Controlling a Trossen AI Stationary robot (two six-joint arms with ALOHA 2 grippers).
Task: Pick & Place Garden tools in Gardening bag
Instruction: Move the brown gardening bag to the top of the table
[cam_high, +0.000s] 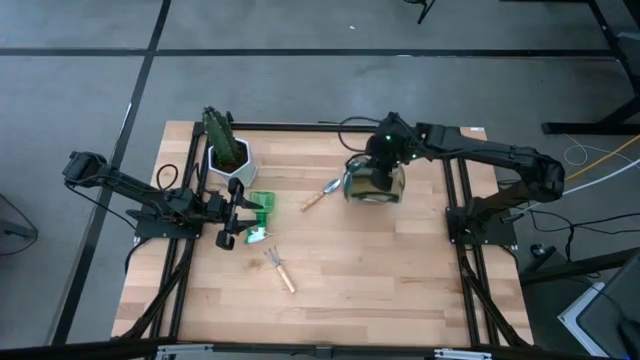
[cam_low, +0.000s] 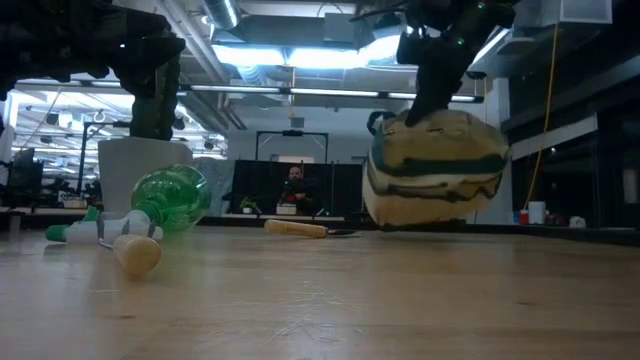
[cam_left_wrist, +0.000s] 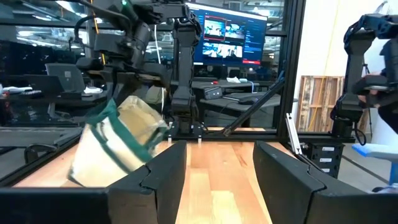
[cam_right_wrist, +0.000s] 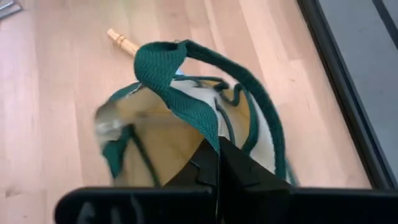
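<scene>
Bag-handling step, by the look of it. Your right gripper (cam_right_wrist: 217, 158) is clenched on a green handle of the gardening bag (cam_high: 372, 183), which hangs tilted just off the table (cam_high: 400, 280). The left gripper (cam_high: 236, 213) waits released beside the green-and-white item (cam_high: 259, 207). Trowel (cam_high: 320, 193) and rake (cam_high: 277, 266) lie outside the bag. Next, I judge: set the bag down mouth-up, then fetch tools.

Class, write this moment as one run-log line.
right gripper: shut on gardening bag handle, bag lifted | left gripper: open beside green-and-white item | trowel, rake: on table
</scene>
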